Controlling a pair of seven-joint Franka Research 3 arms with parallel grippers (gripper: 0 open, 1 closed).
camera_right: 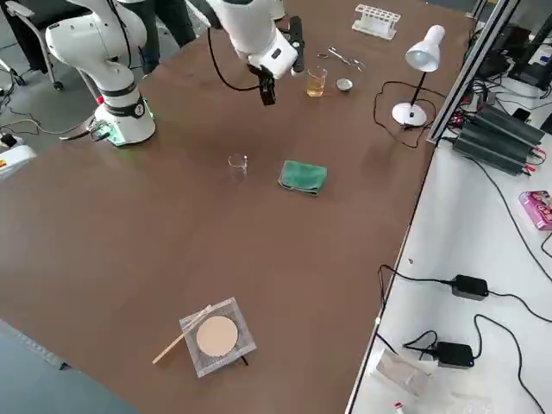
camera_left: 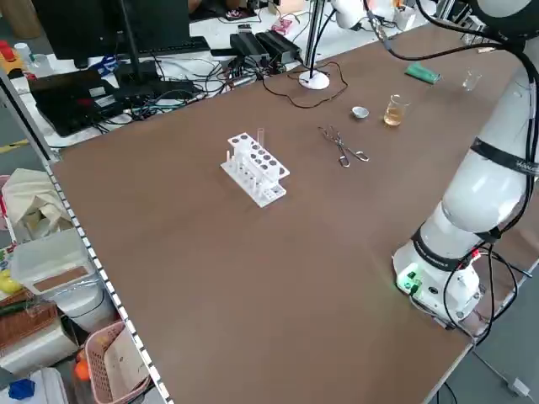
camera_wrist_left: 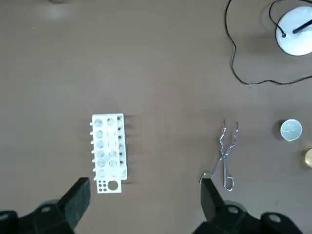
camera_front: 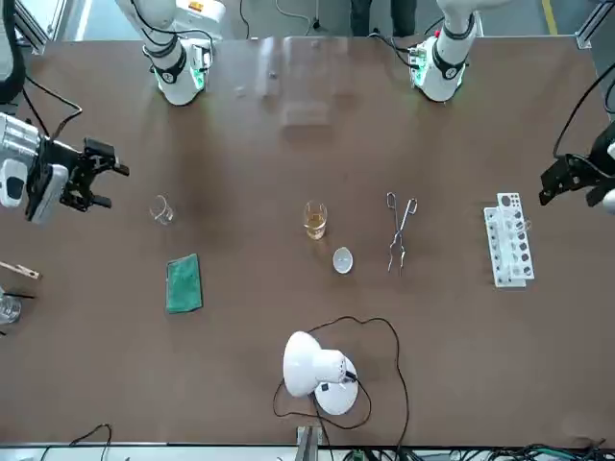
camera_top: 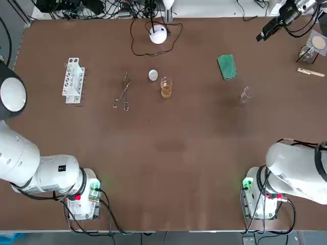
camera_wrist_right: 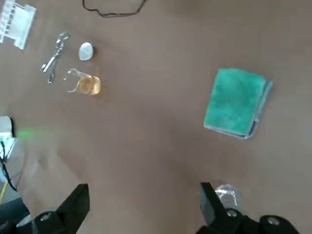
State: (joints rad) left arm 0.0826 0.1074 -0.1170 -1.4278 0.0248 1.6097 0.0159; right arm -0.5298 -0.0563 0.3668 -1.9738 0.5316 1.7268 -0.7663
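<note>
Found left gripper (camera_wrist_left: 144, 185) raised over the left side of the table (camera_top: 168, 168), fingers spread wide, holding nothing. Located test tube rack (camera_top: 73, 80) below it as the nearest item, close to the left edge, with bare board on every side. Noted tongs (camera_top: 122, 92) to the right of the rack, well apart from it. Noted a small white cap (camera_top: 153, 75) and a beaker of amber liquid (camera_top: 166, 88) just beside each other at mid-table. Recorded desk lamp (camera_top: 158, 34) at the far edge behind these, with cable (camera_top: 132, 46) looped on the surface. Judged the near half, between the two arm bases, as open room.

Further right: green cloth (camera_top: 227, 67), then small empty beaker (camera_top: 246, 94) a little nearer. Found right gripper (camera_wrist_right: 144, 190) high over the far right, fingers wide apart and empty, closest to the small empty beaker.

Could not make out the left gripper from overhead; placed it from the front and wrist views. Picked out best from the right side: mesh pad (camera_right: 216, 336) with a round disc on it and wooden stick (camera_right: 177, 343), both near the right edge.
</note>
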